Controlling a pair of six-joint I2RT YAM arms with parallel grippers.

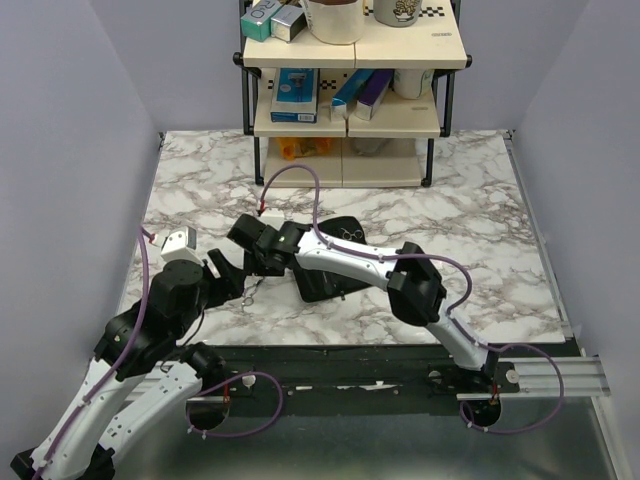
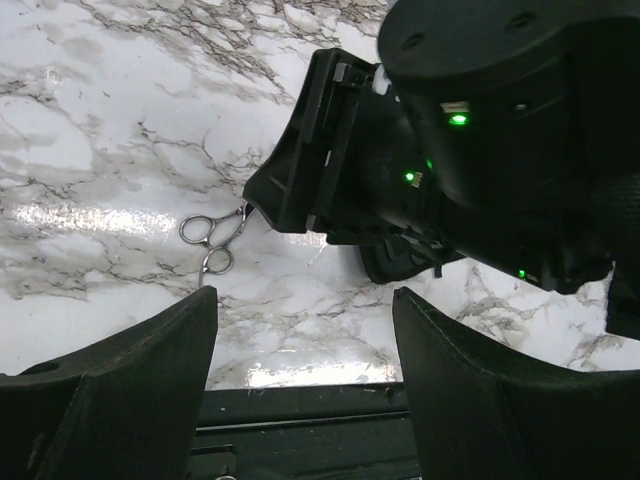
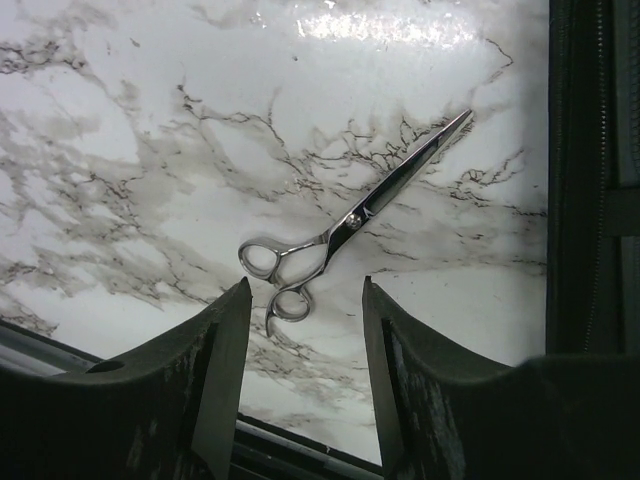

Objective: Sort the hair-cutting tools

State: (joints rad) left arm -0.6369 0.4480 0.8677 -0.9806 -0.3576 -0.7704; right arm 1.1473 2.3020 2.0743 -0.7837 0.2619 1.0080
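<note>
Scissors [image 3: 352, 220] lie just ahead of right tool [image 3: 305, 288], handles nearest.

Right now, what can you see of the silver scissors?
The scissors are slim, shiny silver metal: blades shut to a fine point, a pivot screw, two finger loops, one with a small hook. They lie flat on the marble table, tips towards the black pouch but apart from it. Nothing else touches them.

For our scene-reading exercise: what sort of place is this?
Likely a robot lab bench: left arm and right arm at a marble-patterned table, plain walls, a shelf of boxes behind.
</note>
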